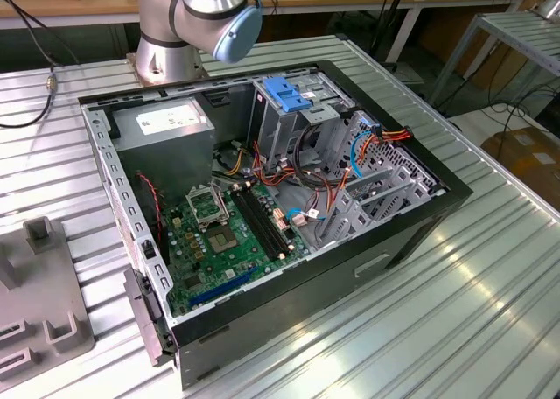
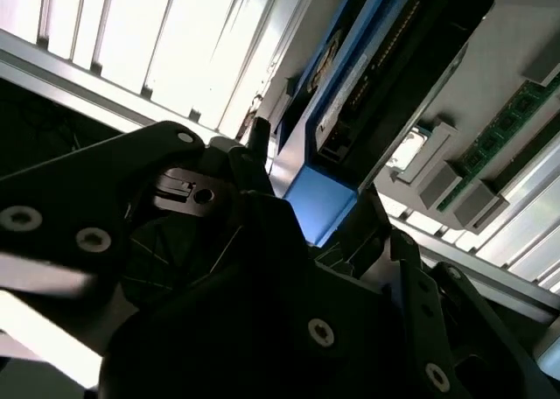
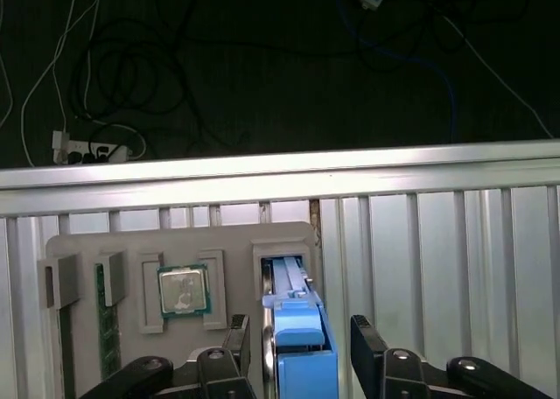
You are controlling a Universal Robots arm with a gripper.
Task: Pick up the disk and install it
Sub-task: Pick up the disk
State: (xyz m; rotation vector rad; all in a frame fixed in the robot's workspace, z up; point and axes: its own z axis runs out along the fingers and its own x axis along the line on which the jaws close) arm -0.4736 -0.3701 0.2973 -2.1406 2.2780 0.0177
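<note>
In the first wrist view the disk (image 3: 289, 281) stands on edge in a slot of a grey fixture plate (image 3: 236, 241), its blue plastic bracket facing the camera. My gripper (image 3: 302, 339) is open and straddles the disk, one black finger (image 3: 239, 336) on each side, with a small gap between each finger and the blue bracket. The second wrist view shows the disk (image 2: 367, 75) close up, with its dark circuit side and blue rail (image 2: 319, 198) just beyond the gripper's black body.
The fixture plate also holds a processor chip (image 3: 183, 290) and a memory stick (image 3: 107, 320). In the exterior view the open computer case (image 1: 420, 215) lies on the slatted metal table, with the drive cage and its blue handle (image 1: 289, 93), the power-supply box (image 1: 166, 123), and the arm's base (image 1: 201, 14) behind.
</note>
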